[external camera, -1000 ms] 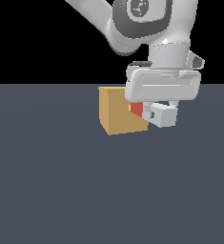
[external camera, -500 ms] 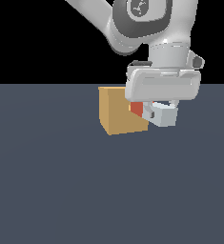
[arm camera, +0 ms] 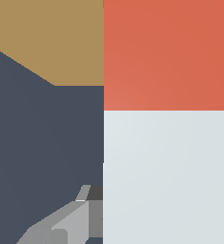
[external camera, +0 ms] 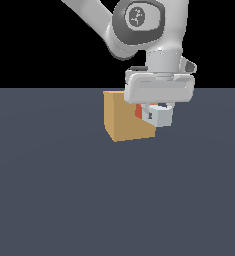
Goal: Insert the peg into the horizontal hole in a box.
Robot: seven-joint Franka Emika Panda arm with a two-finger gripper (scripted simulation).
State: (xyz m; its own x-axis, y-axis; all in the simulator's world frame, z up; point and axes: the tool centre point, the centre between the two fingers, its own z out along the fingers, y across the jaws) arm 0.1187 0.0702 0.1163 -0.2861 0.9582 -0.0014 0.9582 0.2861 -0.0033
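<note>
A: One arm [external camera: 139, 25] in the exterior view, coming down from the top centre of the frame, and one gripper [external camera: 158, 114] just right of centre.

B: One box [external camera: 124, 117] too, tan-orange, sitting on the dark floor [external camera: 114, 200] at mid-frame. The gripper hangs right beside it, on the exterior view's right.

A: And one peg [external camera: 156, 115]. Its pale part sits under the hand, its red end [external camera: 138, 111] points at the box's right-hand face and meets it there.

B: The wrist view fills up with that peg [arm camera: 166, 176]: white below, red [arm camera: 166, 55] above, reaching toward the box [arm camera: 46, 38] in the upper left.

A: The hole? I can't see it in either view.

B: The grip: the fingers are clamped on the peg's pale part. One grey finger [arm camera: 70, 224] shows at the lower left of the wrist view, against the peg's side.
</note>
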